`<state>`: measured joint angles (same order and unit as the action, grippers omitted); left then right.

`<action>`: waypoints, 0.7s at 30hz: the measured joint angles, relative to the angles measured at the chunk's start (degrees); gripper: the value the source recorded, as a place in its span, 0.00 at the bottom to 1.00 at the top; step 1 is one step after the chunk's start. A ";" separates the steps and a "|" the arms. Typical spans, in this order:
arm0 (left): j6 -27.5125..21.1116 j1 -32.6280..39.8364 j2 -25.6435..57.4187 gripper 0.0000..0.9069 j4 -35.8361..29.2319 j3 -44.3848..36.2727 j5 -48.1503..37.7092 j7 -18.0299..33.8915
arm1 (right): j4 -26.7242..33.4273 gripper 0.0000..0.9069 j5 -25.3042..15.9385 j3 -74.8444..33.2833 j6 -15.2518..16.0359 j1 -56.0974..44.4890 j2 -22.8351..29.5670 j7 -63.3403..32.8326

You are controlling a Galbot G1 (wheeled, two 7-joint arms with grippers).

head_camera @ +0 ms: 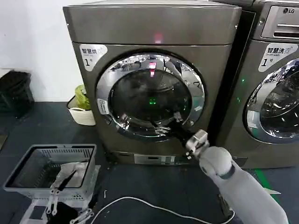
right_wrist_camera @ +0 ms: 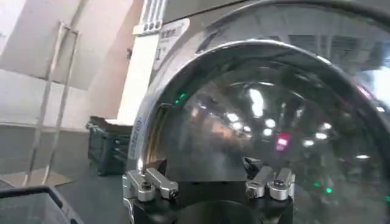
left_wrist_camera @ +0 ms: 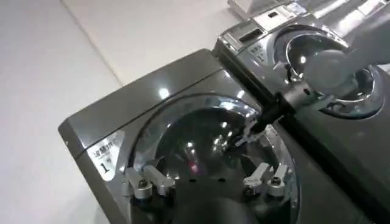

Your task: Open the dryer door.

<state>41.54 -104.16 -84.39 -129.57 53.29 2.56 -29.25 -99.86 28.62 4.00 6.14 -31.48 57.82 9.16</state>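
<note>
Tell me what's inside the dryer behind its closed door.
The dryer door is closed; its dark glass shows reflections and small green and red lights. The drum contents cannot be seen. The right gripper is at the door.

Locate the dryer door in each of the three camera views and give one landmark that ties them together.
Head view: the dryer door sits centre frame, closed on the machine's front, with the right gripper at its lower right rim.
Left wrist view: the door fills the lower middle.
Right wrist view: the door looms close, covering the right and centre.
Shared landmark: the white "1" sticker beside the door.
</note>
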 joint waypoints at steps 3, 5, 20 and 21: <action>0.01 -0.15 -0.16 1.00 -0.20 0.20 0.02 -0.01 | 1.21 1.00 0.00 1.64 0.00 1.50 0.78 0.23; 0.04 -0.35 -0.19 1.00 -0.38 0.39 0.02 -0.01 | 2.08 1.00 0.00 2.74 0.00 2.56 1.46 0.29; 0.20 -0.37 -0.50 1.00 -0.45 0.68 0.00 0.00 | 8.70 1.00 -0.17 8.01 -0.59 8.73 6.08 1.21; 0.20 -0.37 -0.52 1.00 -0.46 0.67 0.00 0.00 | 9.03 1.00 -0.18 8.14 -0.67 9.01 6.30 1.27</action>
<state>41.74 -104.53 -84.90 -130.03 53.96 2.56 -29.25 -90.83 28.44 12.14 5.47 -22.46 64.12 10.43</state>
